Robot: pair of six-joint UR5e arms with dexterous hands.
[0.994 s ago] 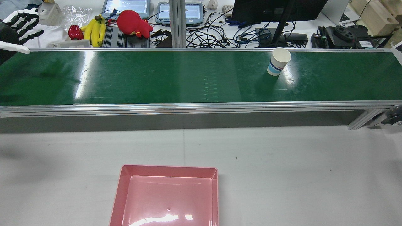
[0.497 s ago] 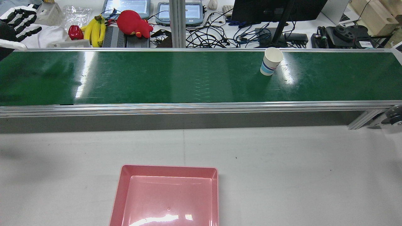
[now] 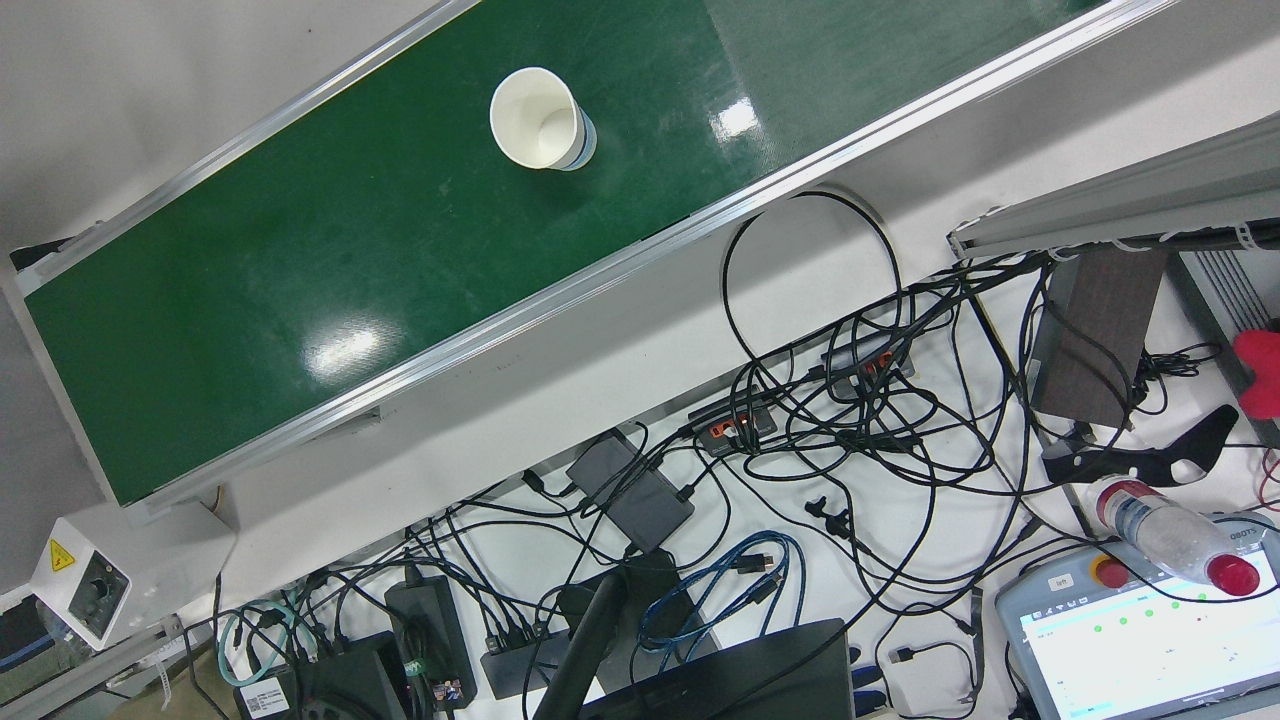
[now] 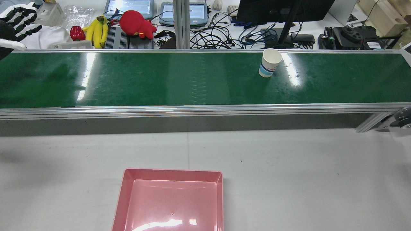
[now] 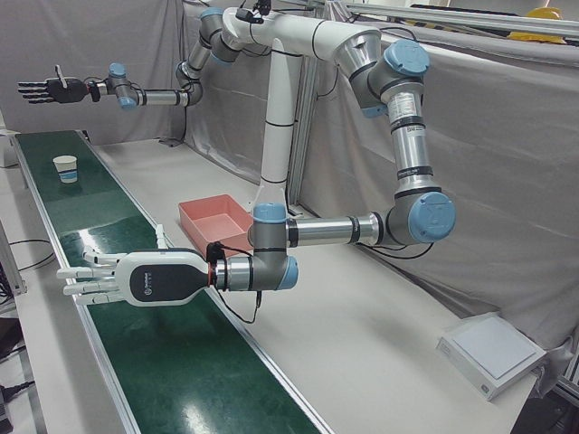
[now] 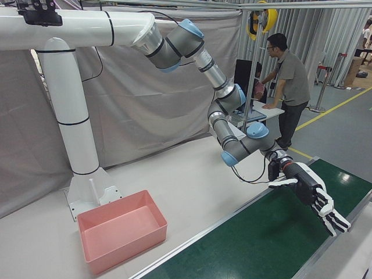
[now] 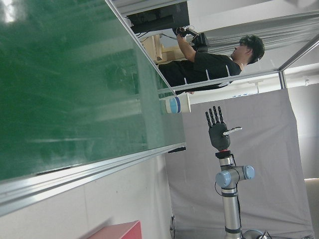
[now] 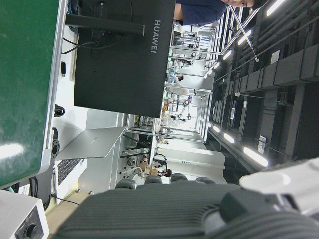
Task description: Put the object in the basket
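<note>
A white paper cup with blue stripes [image 4: 269, 66] stands upright on the green belt, right of centre; it also shows in the front view [image 3: 538, 118], the left-front view [image 5: 65, 168] and the left hand view [image 7: 177, 104]. The pink basket [image 4: 173, 172] sits empty on the grey table near the robot [image 5: 194, 217] [image 6: 125, 239]. My left hand [image 4: 17, 19] is open and flat over the belt's left end [image 5: 127, 280] [image 6: 311, 197], far from the cup. My right hand [image 5: 50, 90] is open and raised high beyond the cup [image 7: 218, 130].
The green conveyor belt [image 4: 160, 80] crosses the whole table in an aluminium frame. Behind it lie bananas [image 4: 98, 30], a red plush toy [image 4: 136, 22], cables and a monitor [image 4: 282, 9]. A control box [image 3: 80, 580] sits at the belt's right end. A man [image 6: 285, 81] stands beyond the left end.
The cup has travelled left along the belt, still upright. My left hand has drifted slightly up and to the left in the rear view.
</note>
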